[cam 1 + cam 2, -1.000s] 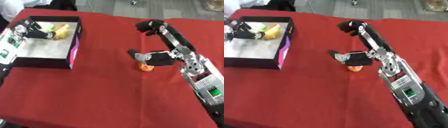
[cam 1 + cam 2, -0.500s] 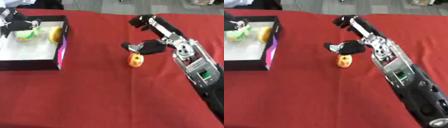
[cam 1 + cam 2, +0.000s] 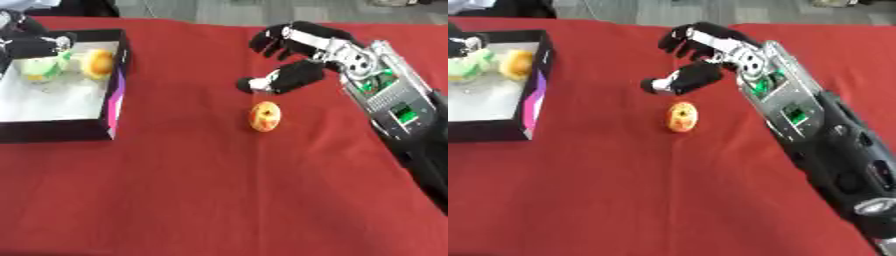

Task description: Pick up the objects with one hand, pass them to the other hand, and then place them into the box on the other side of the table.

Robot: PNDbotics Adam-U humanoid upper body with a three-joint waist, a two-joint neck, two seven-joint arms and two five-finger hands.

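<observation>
The right robot hand (image 3: 302,60) is hovering over the red table (image 3: 219,190), its fingers spread and slightly curved, the thumb pointing toward the robot's left, holding nothing. Just below the thumb tip, an orange round object (image 3: 265,116) with a reddish mark on top is lying on the cloth, apart from the hand. A green panel is showing on the forearm behind the hand, but any writing on it is too blurred to read.

At the far left of the table a black box (image 3: 120,80) with a white floor and a pink-purple stripe on its near corner is sitting. Inside it a yellow-orange round object (image 3: 98,63) is lying beside a pale green one (image 3: 42,69). The left robot hand (image 3: 26,42) is reaching into the box at its back left, close over the green object; I cannot tell whether its fingers are gripping it or only touching. No label or lettering is readable on the box.
</observation>
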